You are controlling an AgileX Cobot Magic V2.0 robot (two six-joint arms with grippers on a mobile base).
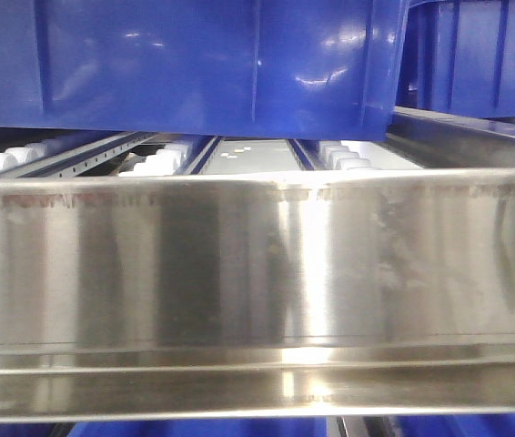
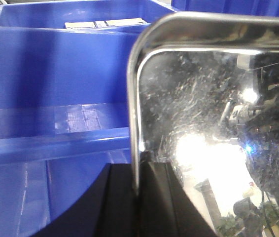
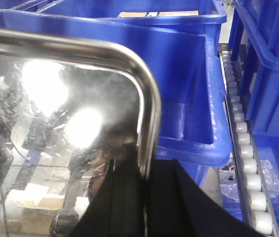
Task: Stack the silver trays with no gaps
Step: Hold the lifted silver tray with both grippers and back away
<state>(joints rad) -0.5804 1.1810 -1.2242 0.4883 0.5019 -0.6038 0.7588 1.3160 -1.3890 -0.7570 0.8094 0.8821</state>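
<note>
Your left gripper (image 2: 137,173) sits at 6 o'clock of its wrist view, fingers pinched on the rim of the silver tray (image 2: 203,98), whose mirror face fills 3 o'clock. Your right gripper (image 3: 144,173) is at 6 o'clock in its own view and likewise clamps the tray's rim beside a rounded corner. Beyond, a blue bin (image 3: 179,59) stands at 12 o'clock and rollers (image 3: 248,168) run at 3 o'clock. In the front view a steel rail (image 1: 257,264) spans 9 to 3 o'clock.

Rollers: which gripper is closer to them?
Right. The right gripper pinches the tray rim near the rollers; the left gripper pinches its opposite rim, with no rollers in its view.
</note>
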